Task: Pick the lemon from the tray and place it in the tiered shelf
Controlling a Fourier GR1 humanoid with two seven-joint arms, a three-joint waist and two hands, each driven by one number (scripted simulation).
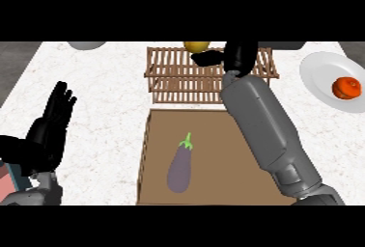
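**Right hand at the far shelf with the lemon**

The black right hand (227, 57) sits at the end of a long grey forearm stretched across to the far side of the counter. It is over the top level of the slatted wooden tiered shelf (178, 72), and its fingers curl toward the round yellow lemon (196, 46). The lemon is at the shelf's far edge, just left of the hand and touching it; the fingers are right by the fruit but not closed on it.

Nearer than the shelf lies the flat brown rectangular tray (153, 154), and on it rests a purple eggplant with a green stem (181, 166), lying lengthwise. At the far right a white round plate (317, 72) carries a red-orange tomato (347, 88).

The black left hand (49, 128) rests at the near left over the white speckled counter (100, 106), fingers straight and pointing away.
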